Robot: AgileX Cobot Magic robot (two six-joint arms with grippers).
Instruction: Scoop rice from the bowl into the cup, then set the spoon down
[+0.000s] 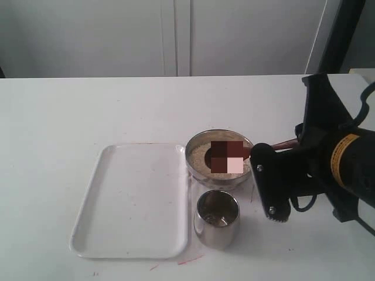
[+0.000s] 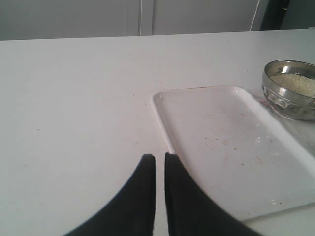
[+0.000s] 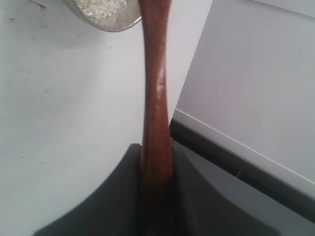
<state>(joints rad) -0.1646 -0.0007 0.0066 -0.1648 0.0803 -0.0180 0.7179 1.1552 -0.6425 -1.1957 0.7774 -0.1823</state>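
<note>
The steel bowl (image 1: 206, 175) holds a pale heap of rice (image 1: 198, 157) and stands right of the tray. The steel cup (image 1: 217, 227) stands upright just in front of the bowl. My right gripper (image 1: 259, 153) is shut on the handle of the reddish-brown wooden spoon (image 3: 156, 98), right of the bowl. The handle (image 1: 285, 143) points toward the bowl, and the spoon's head over the rice is too blurred to make out. In the right wrist view the bowl's rim (image 3: 118, 23) and rice (image 3: 101, 7) lie past the handle. My left gripper (image 2: 158, 158) is shut and empty, well above the table beside the tray.
A flat white tray (image 1: 132, 199) lies left of the bowl and cup, with a few specks on it (image 2: 231, 147). The bowl (image 2: 290, 103) with rice (image 2: 297, 83) shows beyond the tray's far corner. A pale wall with cabinet doors runs behind the table.
</note>
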